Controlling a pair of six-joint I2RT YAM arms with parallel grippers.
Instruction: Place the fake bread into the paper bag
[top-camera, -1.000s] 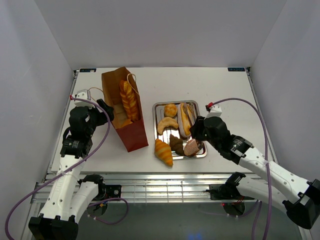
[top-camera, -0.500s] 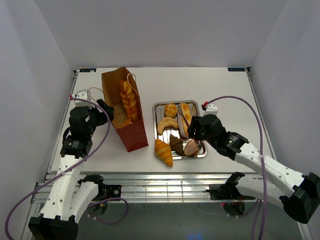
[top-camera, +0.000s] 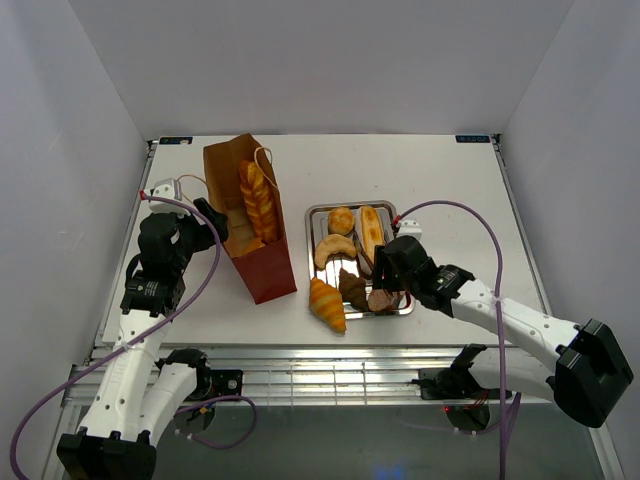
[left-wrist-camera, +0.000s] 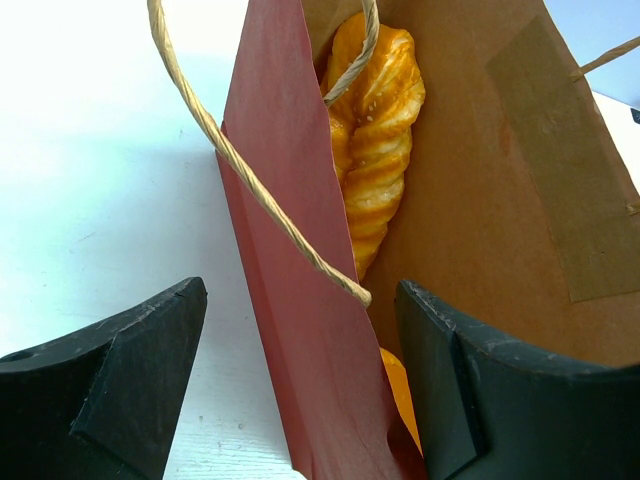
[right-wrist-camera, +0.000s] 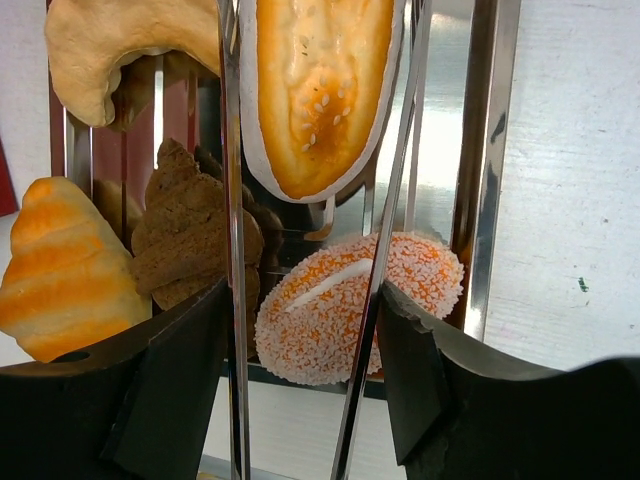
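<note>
The red paper bag stands open at the left with a golden braided loaf inside, also seen in the left wrist view. My left gripper is open and straddles the bag's left wall. My right gripper is part open around slim metal tongs over the tray's near end. The tong arms straddle a pinkish sugared roll and an oval seeded loaf. A dark brown pastry, a pale croissant and a round roll lie in the tray. A golden croissant lies on the table.
The silver metal tray sits right of the bag, its rim showing in the right wrist view. The bag's cord handle hangs across its wall. White walls enclose the table on three sides.
My right arm has moved down, lowering the tongs over the tray. The left arm and bag have not moved.
</note>
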